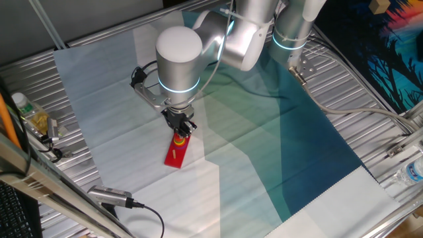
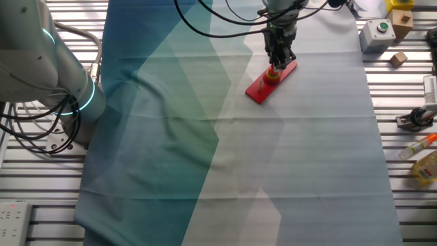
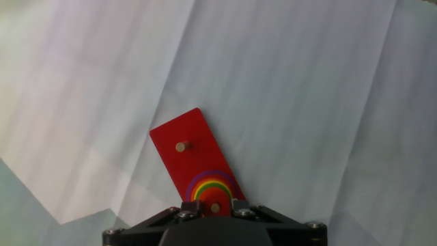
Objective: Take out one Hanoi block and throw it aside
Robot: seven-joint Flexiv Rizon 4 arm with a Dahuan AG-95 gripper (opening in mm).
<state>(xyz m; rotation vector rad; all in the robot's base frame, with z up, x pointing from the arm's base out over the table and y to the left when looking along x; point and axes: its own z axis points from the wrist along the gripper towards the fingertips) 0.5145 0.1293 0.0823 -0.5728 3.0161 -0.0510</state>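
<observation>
The long red peg board (image 3: pixel 179 133) lies on the pale cloth; it also shows in one fixed view (image 1: pixel 175 156) and the other fixed view (image 2: pixel 259 89). A rainbow stack of rings sits on its near peg, with the small red Hanoi block (image 3: pixel 207 199) on top, still on the peg. The far peg (image 3: pixel 182 146) is bare. My gripper (image 3: pixel 214 204) stands straight over the stack, and its two fingers (image 3: pixel 188 205) press against either side of the red block. In the fixed views the gripper (image 1: pixel 180 129) (image 2: pixel 276 63) hides only the top of the stack.
A blue-green and white cloth (image 1: pixel 264 145) covers the table. A bottle (image 1: pixel 20 103) and clutter sit at the left edge, and a cabled device (image 1: pixel 109 196) lies at the front. A button box (image 2: pixel 377 32), wooden blocks (image 2: pixel 398 59) and tools line the other side.
</observation>
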